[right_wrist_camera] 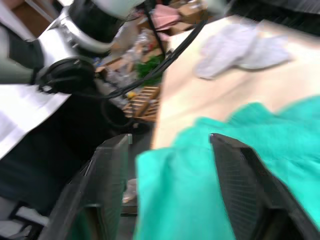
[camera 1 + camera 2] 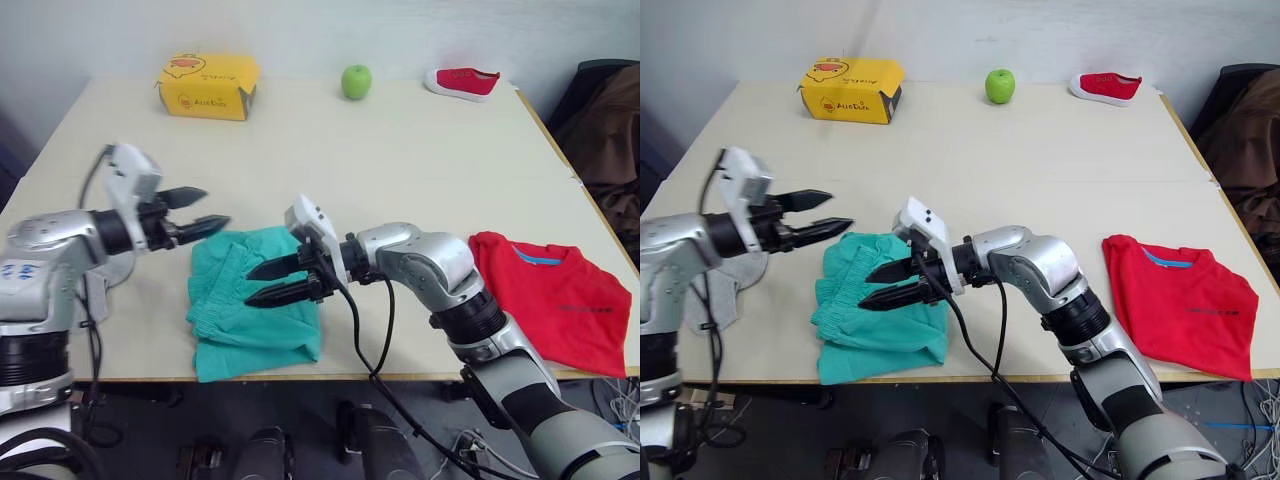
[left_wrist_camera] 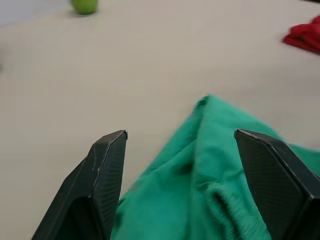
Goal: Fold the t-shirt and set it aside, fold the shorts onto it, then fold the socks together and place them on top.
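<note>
The teal shorts (image 2: 240,335) lie crumpled near the table's front edge, left of centre. My right gripper (image 2: 250,285) hovers open just over their middle, fingers pointing left, with teal cloth under its fingertips (image 1: 112,165). At the shorts' far left corner my left gripper (image 2: 215,207) is open too, pointing right, and holds nothing; the shorts (image 3: 210,185) show between its fingers. The red t-shirt (image 2: 560,300) lies folded at the front right of the table. The light grey socks (image 2: 725,290) lie at the front left edge, partly under my left arm.
Along the far side of the beige table (image 2: 400,170) stand a yellow box (image 2: 208,85), a green apple (image 2: 356,81) and a small red shoe (image 2: 462,82). A dark jacket (image 2: 610,130) hangs beyond the table's right edge.
</note>
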`<state>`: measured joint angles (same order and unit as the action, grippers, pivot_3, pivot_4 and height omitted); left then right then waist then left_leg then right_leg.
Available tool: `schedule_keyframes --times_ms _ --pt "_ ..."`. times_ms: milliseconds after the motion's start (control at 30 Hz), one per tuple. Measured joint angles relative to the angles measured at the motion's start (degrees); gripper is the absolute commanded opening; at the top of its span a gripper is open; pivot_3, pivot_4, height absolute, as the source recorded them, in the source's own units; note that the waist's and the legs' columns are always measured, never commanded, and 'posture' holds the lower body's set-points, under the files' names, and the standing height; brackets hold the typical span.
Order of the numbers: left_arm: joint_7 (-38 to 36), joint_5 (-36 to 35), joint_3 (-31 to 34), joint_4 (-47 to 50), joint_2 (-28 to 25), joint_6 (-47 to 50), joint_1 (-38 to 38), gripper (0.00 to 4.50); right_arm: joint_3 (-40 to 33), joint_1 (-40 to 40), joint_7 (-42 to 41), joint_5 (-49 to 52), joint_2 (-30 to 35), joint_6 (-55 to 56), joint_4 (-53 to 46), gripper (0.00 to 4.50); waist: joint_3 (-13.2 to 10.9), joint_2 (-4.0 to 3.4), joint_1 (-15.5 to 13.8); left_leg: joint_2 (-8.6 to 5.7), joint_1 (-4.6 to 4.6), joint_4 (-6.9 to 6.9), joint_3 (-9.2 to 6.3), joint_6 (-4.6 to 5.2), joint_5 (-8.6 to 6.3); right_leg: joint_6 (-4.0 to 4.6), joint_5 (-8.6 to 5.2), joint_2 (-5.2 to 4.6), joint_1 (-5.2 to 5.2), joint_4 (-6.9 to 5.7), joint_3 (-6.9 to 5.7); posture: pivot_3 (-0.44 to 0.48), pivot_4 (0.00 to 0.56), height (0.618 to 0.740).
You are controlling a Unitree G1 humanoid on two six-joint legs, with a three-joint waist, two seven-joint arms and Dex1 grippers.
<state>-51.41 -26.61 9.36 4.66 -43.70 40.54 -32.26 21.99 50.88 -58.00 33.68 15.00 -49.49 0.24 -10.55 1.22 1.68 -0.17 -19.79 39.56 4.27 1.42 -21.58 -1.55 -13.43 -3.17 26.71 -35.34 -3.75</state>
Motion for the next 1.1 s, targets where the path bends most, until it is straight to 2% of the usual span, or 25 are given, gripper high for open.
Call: schedule_keyframes --times_ms 133,233,333,400,567,733,900,967,1100 --pt "-1.9 0.9 -6.6 1.2 1.1 -1.1 -0.6 1.72 2.6 -3.1 2.1 -5.9 -0.5 3.9 1.4 0.03 0.0 -0.01 0.4 0.04 0.02 -0.02 0.01 -0.14 0.09 0.00 -0.01 0.08 0.05 -0.05 0.00 0.000 0.150 0.740" --pt "-3.0 3.6 -11.1 0.3 1.0 -3.1 0.3 0.93 5.6 -5.2 3.4 -10.6 -1.1 6.8 4.0 0.00 0.0 -0.01 0.4 0.04 0.09 -0.02 0.02 -0.20 0.19 0.02 -0.01 0.07 0.03 -0.17 0.02 0.000 0.150 0.740" --pt "-3.4 8.3 -15.9 -5.0 1.1 -6.5 1.8 0.02 9.5 -7.4 3.6 -15.9 -0.3 10.1 6.3 0.00 0.0 -0.01 0.1 0.02 0.13 -0.01 0.01 -0.17 0.25 0.06 -0.03 0.05 0.02 -0.19 0.02 0.000 0.150 0.740" --pt "-2.9 10.8 -17.1 -8.8 2.0 -9.5 1.4 0.02 10.5 -8.8 2.6 -17.3 1.8 11.3 5.9 0.00 0.0 -0.01 -0.1 0.01 0.12 0.00 -0.01 -0.16 0.26 0.06 -0.03 0.02 0.02 -0.22 0.01 0.000 0.150 0.740" --pt "1.0 14.4 -16.6 -19.3 5.9 -17.0 -1.6 0.02 8.4 -11.7 -2.6 -15.4 9.7 7.7 -2.5 0.00 0.0 -0.01 -1.1 -0.09 -0.08 0.10 -0.25 -0.03 0.27 0.02 -0.01 -0.16 -0.01 -0.16 -0.27 0.000 0.150 0.740" --pt "0.6 11.8 -11.9 -17.0 6.0 -16.8 -1.1 0.02 1.1 -8.9 -2.8 -9.1 7.7 -0.4 -2.6 0.00 0.0 -0.03 -0.3 -0.07 -0.24 0.15 -0.48 -0.09 0.31 0.02 -0.01 -0.17 0.07 -0.21 -0.46 0.000 0.150 0.740" --pt "-1.4 2.8 -4.7 -2.0 3.3 -8.6 4.6 0.02 -5.2 1.6 1.9 -9.5 0.1 1.7 8.6 0.00 0.0 -0.08 0.2 -0.05 -0.32 0.10 -0.59 -0.19 0.35 0.09 -0.04 -0.17 0.20 -0.27 -0.54 0.000 0.150 0.740" --pt "-0.7 1.9 -2.9 1.3 2.2 -6.6 8.1 0.02 -5.3 3.9 4.4 -12.3 -3.0 5.8 15.6 0.00 -0.1 -0.09 0.2 -0.07 -0.32 0.10 -0.57 -0.19 0.35 0.10 -0.05 -0.18 0.20 -0.26 -0.53 0.000 0.150 0.740" --pt "1.0 2.9 -3.8 3.9 2.4 -6.3 14.9 0.02 -3.7 6.9 9.2 -19.4 -7.9 15.6 30.8 0.00 -0.1 -0.12 0.1 -0.13 -0.40 0.11 -0.57 -0.12 0.38 0.10 -0.05 -0.27 0.21 -0.25 -0.54 0.000 0.150 0.740"
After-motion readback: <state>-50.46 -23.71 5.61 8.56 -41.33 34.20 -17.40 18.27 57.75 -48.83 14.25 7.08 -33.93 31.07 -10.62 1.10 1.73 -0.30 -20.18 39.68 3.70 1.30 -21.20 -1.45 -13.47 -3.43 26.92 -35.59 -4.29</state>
